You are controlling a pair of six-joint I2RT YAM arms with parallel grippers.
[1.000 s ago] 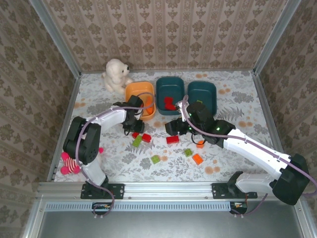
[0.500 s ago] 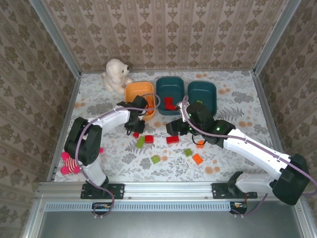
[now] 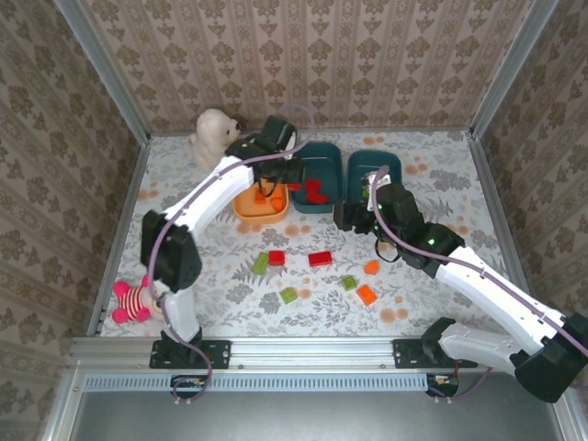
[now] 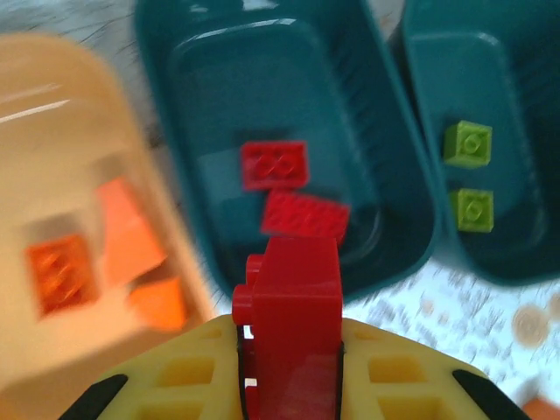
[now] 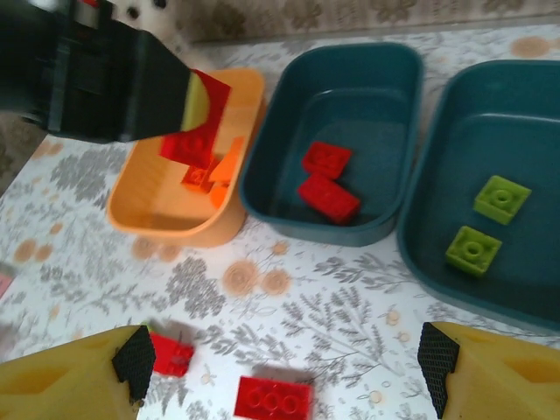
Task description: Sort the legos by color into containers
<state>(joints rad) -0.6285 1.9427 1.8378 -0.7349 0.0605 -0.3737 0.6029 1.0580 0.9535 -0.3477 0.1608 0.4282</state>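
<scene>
My left tool [image 4: 293, 372] is clamped hard on a red brick [image 4: 293, 297], which stands up between the yellow fingers [image 4: 175, 376]. It hangs above the tubs at the far edge of the surface [image 3: 413, 156].

From the left wrist, the brick sits over the near rim of the middle tub [image 4: 262, 79], where two reds [image 4: 274, 164] already lie. From the right wrist it seems to hang nearer the orange tub [image 5: 131, 206]. I don't trust either view on its own, and I can't tell exactly which tub is beneath it.

To do this well, I'd carry the brick further towards the far edge and a touch right, until it is over the middle tub's bare floor. That keeps it clear of the wall next to the orange tub. Then I'd come down inside the rim before letting go. Dropped from this height, a brick this small could bounce out or hop into the wrong colour. I'd open the fingers only slightly and lift straight up.

My right tool [image 5: 284, 363] is spread wide with nothing in it. It hovers near the teal tubs, over the surface with a loose red [image 5: 271, 398] below it. The right tub [image 5: 525, 271] holds two greens [image 5: 501, 199]. I'd keep that arm clear of the left arm's path, since the two are close.

Other loose bricks wait mid-surface, towards the near edge.
</scene>
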